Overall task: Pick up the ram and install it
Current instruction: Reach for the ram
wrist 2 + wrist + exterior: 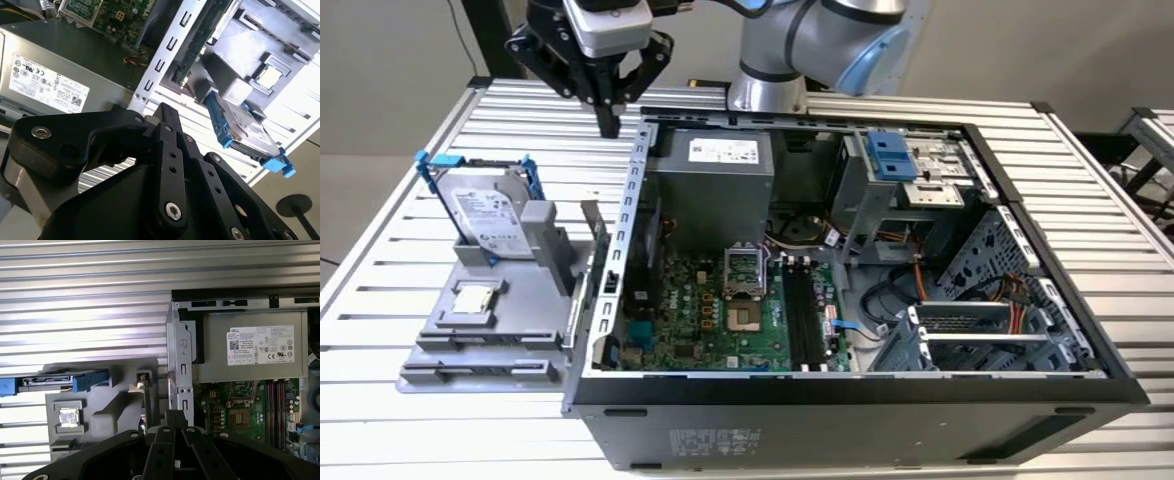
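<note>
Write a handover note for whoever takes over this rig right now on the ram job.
Gripper: shut, holding nothing, above the table by the far corner of the case, on the exterior view's left.
Ram: standing on edge in the grey holder beside the case, not gripped.
Memory slots on the motherboard: look empty.
Done: nothing that shows.
Left: the ram is neither picked up nor installed.

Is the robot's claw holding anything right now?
Nothing. The gripper is shut and empty; the ram stands on edge in the grey holder.
</note>
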Controlling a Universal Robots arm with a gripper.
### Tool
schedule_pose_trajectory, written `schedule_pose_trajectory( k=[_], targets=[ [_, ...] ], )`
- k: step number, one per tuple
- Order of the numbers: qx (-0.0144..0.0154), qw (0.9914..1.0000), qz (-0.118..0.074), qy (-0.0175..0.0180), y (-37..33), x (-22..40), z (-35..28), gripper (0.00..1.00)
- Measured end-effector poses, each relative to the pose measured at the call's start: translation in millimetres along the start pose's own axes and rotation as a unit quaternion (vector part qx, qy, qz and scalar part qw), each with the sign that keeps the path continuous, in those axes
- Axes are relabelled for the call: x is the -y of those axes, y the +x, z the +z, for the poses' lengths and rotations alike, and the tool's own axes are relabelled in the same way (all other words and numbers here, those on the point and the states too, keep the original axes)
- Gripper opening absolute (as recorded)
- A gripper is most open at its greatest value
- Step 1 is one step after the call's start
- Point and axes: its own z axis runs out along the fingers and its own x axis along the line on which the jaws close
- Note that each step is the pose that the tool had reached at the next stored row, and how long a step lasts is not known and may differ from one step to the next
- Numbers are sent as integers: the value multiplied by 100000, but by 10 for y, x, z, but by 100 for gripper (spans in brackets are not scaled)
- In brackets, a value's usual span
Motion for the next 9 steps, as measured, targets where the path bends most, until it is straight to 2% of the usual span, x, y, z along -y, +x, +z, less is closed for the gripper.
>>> schedule_pose_trajectory(
  k=[9],
  targets=[
    [1, 100000, -8, -1, 177, 12, -4, 0]
  ],
)
